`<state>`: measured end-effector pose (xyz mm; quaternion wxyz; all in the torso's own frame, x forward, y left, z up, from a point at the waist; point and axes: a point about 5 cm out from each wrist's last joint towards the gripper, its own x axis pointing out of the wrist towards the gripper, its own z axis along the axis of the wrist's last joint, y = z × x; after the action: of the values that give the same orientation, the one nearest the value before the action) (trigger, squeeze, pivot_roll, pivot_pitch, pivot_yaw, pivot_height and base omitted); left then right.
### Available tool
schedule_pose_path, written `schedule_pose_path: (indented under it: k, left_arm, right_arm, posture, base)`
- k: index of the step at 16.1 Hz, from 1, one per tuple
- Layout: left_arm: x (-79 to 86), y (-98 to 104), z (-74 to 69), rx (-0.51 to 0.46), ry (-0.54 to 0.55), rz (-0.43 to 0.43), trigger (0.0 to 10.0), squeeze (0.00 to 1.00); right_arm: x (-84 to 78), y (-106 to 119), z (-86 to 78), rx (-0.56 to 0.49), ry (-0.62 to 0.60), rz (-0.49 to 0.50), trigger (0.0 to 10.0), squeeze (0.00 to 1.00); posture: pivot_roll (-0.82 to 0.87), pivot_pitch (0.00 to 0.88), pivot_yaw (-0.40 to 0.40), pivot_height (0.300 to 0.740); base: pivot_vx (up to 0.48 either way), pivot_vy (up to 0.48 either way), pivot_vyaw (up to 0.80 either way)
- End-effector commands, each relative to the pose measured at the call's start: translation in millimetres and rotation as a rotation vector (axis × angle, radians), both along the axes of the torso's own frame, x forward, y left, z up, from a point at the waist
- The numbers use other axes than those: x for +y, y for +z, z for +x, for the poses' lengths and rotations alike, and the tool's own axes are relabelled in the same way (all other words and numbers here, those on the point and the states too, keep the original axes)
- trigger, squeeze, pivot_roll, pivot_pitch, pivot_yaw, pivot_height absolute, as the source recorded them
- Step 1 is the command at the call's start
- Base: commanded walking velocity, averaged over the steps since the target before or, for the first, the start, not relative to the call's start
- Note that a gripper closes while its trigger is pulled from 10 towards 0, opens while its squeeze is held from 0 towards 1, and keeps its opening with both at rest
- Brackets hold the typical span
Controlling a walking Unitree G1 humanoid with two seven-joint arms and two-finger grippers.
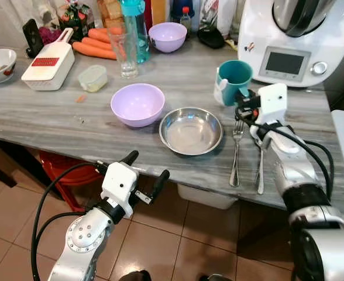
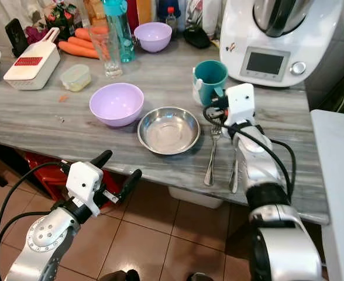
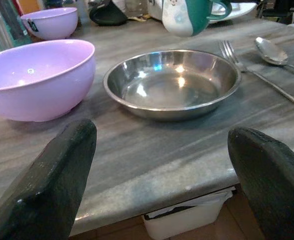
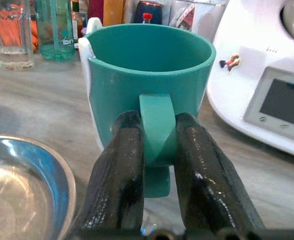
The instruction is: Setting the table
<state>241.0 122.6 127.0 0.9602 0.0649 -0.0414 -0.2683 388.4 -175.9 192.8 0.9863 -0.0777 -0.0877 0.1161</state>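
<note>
Two purple bowls (image 1: 137, 103), one steel bowl (image 1: 191, 130); right tool (image 4: 157, 150) pinching teal mug (image 4: 149, 75) handle

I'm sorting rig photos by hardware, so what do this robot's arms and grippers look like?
Both arms are silver metal with rounded joint housings and loose black cables looping alongside. Each ends in a white boxy wrist block carrying two long black fingers. The left gripper shows them tapered and matte; the right gripper's fingers look glossy and slightly scuffed.
</note>
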Motion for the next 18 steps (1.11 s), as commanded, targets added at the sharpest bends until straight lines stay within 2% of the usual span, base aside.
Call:
schedule_pose_path:
  k: [1, 6, 9, 15, 18]
  left_arm:
    - [3.1, 4, -0.7, -0.005, 0.01, 0.011, 10.0, 0.0]
    - [4.4, 6, -1.9, 0.002, 0.012, 0.019, 10.0, 0.0]
    - [3.7, 7, -2.8, 0.006, -0.001, 0.014, 10.0, 0.0]
    - [-4.8, 12, -8.2, 0.048, -0.142, -0.075, 10.0, 0.0]
    - [-7.3, 12, -8.1, 0.05, -0.151, -0.079, 10.0, 0.0]
  right_arm:
    - [2.5, 4, 3.4, -0.015, 0.022, 0.031, 10.0, 0.0]
    - [16.1, -2, 7.9, 0.019, 0.082, 0.062, 10.0, 0.0]
    - [18.5, -3, 9.4, 0.019, 0.087, 0.054, 10.0, 0.0]
    - [8.3, -3, 10.2, 0.017, 0.043, 0.02, 10.0, 0.0]
    - [4.8, -2, 10.6, 0.013, 0.032, 0.008, 10.0, 0.0]
  posture:
    - [0.04, 0.197, 0.041, 0.74]
    - [0.06, 0.198, 0.048, 0.74]
    - [0.06, 0.2, 0.051, 0.74]
    - [0.05, 0.203, 0.051, 0.74]
    - [0.05, 0.201, 0.05, 0.74]
  base:
    - [0.0, 0.0, 0.0]
    - [0.0, 0.0, 0.0]
    - [0.0, 0.0, 0.0]
    - [0.0, 0.0, 0.0]
    - [0.0, 0.0, 0.0]
